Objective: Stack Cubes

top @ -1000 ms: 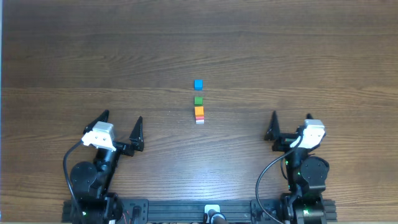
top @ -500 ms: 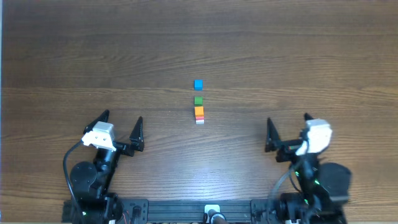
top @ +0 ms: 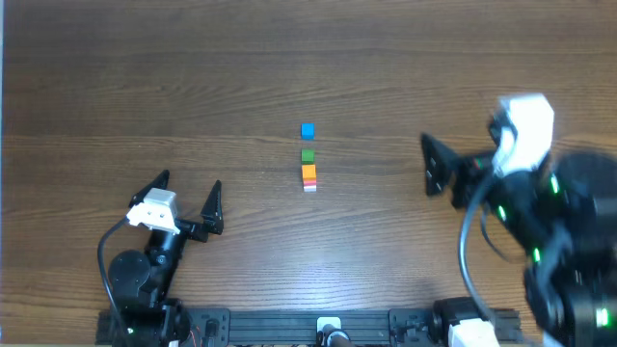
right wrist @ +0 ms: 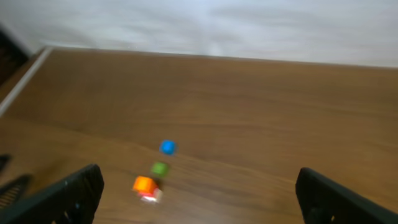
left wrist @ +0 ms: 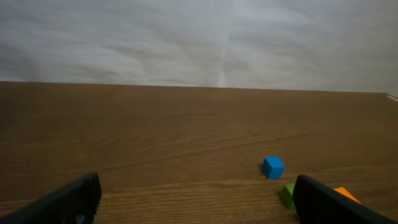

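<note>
We look straight down on the wooden table [top: 145,77] from a fixed overhead camera, well above it, with the left arm [top: 145,280] and right arm [top: 540,222] standing at the picture's lower edge. From the left wrist we sit low, facing almost level across the tabletop toward a pale wall [left wrist: 199,37]. From the right wrist we sit higher, tilted down across the same surface. All three views share the blue cube [top: 308,131], green cube [top: 308,155] and orange cube [top: 308,173]; the left wrist sees them nearer.

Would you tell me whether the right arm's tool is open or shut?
Open: the right tool has its fingers wide apart in its wrist view, holding nothing.
</note>
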Controlling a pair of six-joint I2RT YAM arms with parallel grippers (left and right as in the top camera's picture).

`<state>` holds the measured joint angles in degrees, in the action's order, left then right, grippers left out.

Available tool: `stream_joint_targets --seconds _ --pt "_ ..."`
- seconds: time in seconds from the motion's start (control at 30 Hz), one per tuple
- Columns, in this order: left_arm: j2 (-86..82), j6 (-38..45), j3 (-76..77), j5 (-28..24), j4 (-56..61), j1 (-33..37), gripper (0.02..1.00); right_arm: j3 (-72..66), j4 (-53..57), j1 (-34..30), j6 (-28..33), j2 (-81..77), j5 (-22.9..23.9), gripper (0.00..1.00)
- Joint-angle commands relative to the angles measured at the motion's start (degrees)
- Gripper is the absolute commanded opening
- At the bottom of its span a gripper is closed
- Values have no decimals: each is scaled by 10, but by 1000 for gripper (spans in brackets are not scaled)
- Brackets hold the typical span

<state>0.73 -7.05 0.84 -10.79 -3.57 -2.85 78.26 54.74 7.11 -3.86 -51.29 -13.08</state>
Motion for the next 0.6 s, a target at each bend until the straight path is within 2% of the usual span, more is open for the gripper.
stream_joint_targets --seconds 0.03,0.13,0.2,0.37,0.5,0.6 --pt "-5 10 -5 -7 3 3 1000 92 21 87 -26 -125 20 993" --pt "-5 10 -5 -7 3 3 1000 153 46 165 -49 -223 114 993" --pt "-5 10 -5 -7 3 3 1000 191 65 203 -67 -289 156 993" --pt "-5 10 -5 -7 3 3 1000 240 84 242 -112 -417 159 991" --pt "-5 10 -5 -7 3 3 1000 240 71 243 -133 -490 157 991" --pt "-5 10 -5 -7 3 3 1000 240 63 242 -178 -539 157 991"
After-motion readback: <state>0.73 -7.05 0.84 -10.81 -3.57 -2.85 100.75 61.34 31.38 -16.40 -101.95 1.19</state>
